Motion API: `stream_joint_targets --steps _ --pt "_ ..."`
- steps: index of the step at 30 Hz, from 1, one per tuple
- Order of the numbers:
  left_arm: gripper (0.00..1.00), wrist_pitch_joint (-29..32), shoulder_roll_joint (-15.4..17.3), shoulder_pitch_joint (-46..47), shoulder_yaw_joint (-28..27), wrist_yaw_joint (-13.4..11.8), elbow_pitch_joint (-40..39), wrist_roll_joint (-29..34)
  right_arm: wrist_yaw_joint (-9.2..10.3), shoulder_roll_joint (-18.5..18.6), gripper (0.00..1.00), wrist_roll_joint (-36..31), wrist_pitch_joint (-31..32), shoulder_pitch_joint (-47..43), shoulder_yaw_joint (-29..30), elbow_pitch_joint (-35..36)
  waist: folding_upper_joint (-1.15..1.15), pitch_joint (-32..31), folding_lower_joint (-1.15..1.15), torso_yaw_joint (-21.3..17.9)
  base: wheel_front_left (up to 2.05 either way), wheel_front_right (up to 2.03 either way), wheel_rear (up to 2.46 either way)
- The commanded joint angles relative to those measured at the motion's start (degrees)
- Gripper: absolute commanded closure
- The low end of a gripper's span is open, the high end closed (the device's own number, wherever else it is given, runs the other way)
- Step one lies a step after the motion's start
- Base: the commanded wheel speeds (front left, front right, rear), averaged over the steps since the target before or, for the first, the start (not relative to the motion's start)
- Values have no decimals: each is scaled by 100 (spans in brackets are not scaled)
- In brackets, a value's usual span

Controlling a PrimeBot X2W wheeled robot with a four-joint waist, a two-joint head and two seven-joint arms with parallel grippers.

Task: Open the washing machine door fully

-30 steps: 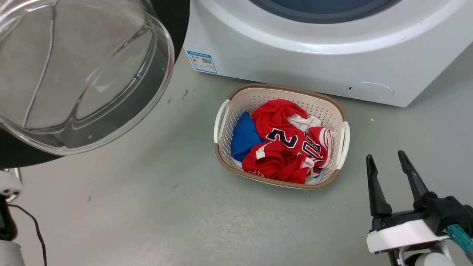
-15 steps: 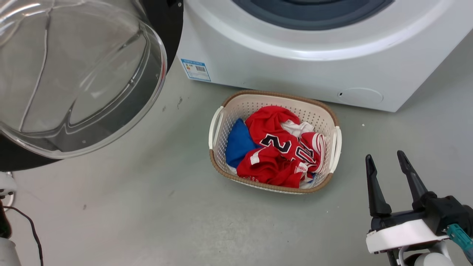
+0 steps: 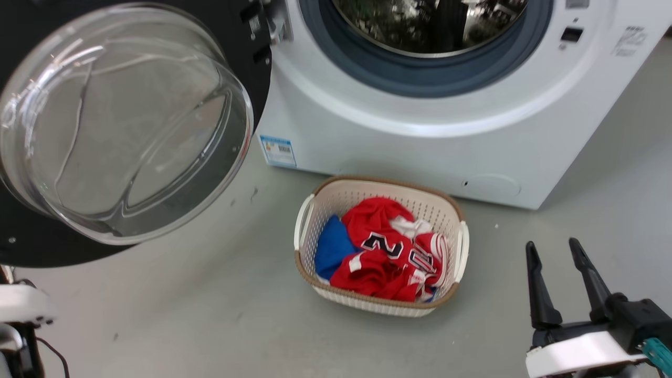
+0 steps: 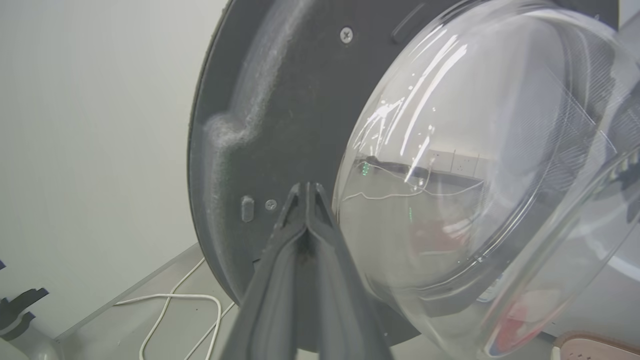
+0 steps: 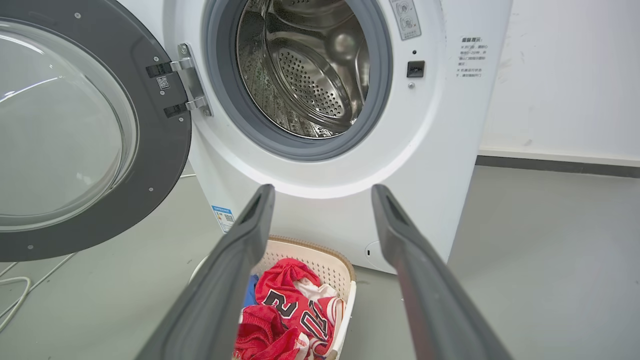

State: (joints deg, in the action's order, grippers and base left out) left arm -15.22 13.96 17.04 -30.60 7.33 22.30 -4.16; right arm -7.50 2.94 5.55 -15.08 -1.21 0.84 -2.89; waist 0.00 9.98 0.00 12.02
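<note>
The washing machine door (image 3: 126, 131), a black disc with a bulging clear glass bowl, stands swung out to the left on its metal hinge (image 5: 186, 80), well away from the opening. The steel drum (image 5: 305, 65) shows behind a grey rubber ring. In the left wrist view my left gripper (image 4: 306, 187) is shut with nothing in it, its tips right at the door's black inner rim (image 4: 280, 100) beside the glass; I cannot tell if they touch. Low at the right my right gripper (image 3: 551, 245) is open and empty, apart from the machine, also seen in its wrist view (image 5: 322, 189).
A cream basket (image 3: 336, 197) with red, white and blue clothes (image 3: 388, 252) stands on the grey floor in front of the white washing machine (image 3: 420, 152). A white cable (image 4: 175, 300) lies on the floor behind the door. A white wall (image 5: 560, 75) runs to the machine's right.
The head camera has tilted up, so the whole picture slid down and the drum opening and hinge came into view. The right gripper stays open in the same corner.
</note>
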Motion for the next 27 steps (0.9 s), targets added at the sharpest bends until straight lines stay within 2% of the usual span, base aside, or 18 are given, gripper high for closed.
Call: stream_joint_targets --steps 1,9,17,27 --pt "100 13 -107 -265 85 0 -266 78 1 -11 0 77 -12 -122 60 52 0 -325 0 -74 0 0 0" --pt "100 13 -574 -1013 559 3 -1213 316 1 -12 0 126 -12 -402 137 204 0 -804 0 -272 0 0 0" --pt "100 13 -988 -1689 1415 3 -1974 403 2 -12 0 101 -12 -595 187 364 0 -1091 0 -481 0 0 0" --pt "100 13 -1103 -2224 2241 -273 -2440 273 1 -11 0 60 -12 -704 179 526 0 -1210 0 -892 0 0 0"
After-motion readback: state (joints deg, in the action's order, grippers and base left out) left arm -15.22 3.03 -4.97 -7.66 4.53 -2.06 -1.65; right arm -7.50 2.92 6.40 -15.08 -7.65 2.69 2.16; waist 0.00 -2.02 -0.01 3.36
